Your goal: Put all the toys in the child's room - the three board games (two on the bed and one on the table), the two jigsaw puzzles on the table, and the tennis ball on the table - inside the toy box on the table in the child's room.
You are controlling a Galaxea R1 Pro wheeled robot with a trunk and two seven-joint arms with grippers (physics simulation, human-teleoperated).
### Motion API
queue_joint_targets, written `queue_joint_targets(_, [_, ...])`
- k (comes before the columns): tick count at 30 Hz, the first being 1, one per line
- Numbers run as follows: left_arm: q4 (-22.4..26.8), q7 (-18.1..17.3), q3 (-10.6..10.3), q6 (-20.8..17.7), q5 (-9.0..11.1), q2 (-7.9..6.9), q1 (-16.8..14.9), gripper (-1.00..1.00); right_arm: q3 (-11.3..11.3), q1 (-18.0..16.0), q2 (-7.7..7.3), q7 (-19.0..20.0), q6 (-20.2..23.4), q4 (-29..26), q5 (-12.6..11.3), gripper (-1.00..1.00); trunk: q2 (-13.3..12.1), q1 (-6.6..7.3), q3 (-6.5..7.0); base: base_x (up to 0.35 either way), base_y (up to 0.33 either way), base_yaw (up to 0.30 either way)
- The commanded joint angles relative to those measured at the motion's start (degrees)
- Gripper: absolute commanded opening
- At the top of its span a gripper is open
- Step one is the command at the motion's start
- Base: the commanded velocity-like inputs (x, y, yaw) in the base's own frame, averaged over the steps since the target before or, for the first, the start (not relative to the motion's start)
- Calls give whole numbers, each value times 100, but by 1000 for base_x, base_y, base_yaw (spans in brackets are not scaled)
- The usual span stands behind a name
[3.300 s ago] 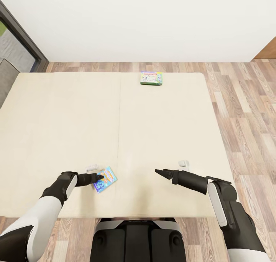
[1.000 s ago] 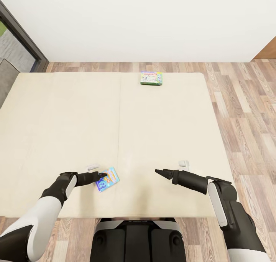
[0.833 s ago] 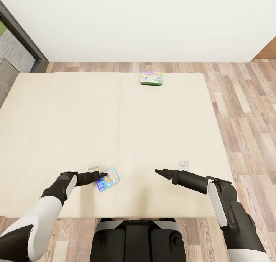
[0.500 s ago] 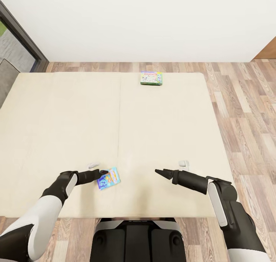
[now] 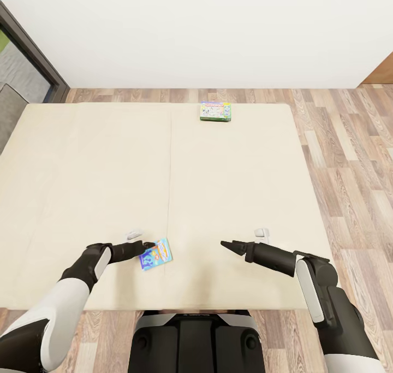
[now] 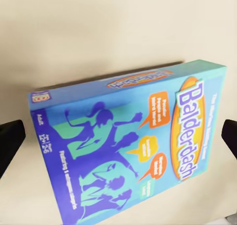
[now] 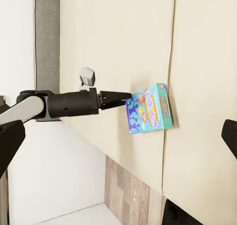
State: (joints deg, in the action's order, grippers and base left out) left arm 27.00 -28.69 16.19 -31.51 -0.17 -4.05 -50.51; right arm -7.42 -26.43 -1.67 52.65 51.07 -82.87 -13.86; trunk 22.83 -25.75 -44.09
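- The blue rectangular board-game box with purple figures and "Balderdash" lettering (image 5: 155, 254) lies flat on the beige mattress of the low wide bed (image 5: 98, 171), near the edge closest to the robot and left of the mattress seam.
- The left hand (image 5: 147, 246) reaches in low from the left, its dark fingertips at the box's left edge; in the right wrist view they look drawn together to a point at that edge (image 7: 126, 97), yet in the left wrist view the box (image 6: 128, 151) sits between two dark finger stubs at the picture's sides, so I cannot tell whether the hand is spread or pinching.
- The right hand (image 5: 225, 245) hovers over the mattress to the right of the seam, well apart from the blue box, fingers spread wide apart and holding nothing.
- The green-edged rectangular board-game box (image 5: 215, 111) rests at the far edge of the bed, near the wood plank floor (image 5: 349, 160) and the white wall (image 5: 207, 29).
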Motion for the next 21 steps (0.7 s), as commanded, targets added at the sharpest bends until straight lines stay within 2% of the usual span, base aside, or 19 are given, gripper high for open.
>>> queue_joint_targets(1, [5, -23, 35, -47, -2, -2, -3, 100, -5, -3, 0, 17, 26, -1, -2, 100, 9, -3, -6, 0, 0, 0])
queue_joint_targets(7, [7, -20, 14, -9, -6, -23, -2, 100, -5, -3, 0, 17, 26, -1, -2, 100, 9, -3, -6, 0, 0, 0])
queue_joint_targets(14, [-27, 38, -3, 279, -54, 23, -2, 100, -5, -3, 0, 17, 26, -1, -2, 100, 9, -3, -6, 0, 0, 0])
queue_joint_targets(21, [-120, 60, 5, 323, -52, 32, -2, 100, -5, -3, 0, 17, 26, -1, 3, 100, 9, -3, -6, 0, 0, 0])
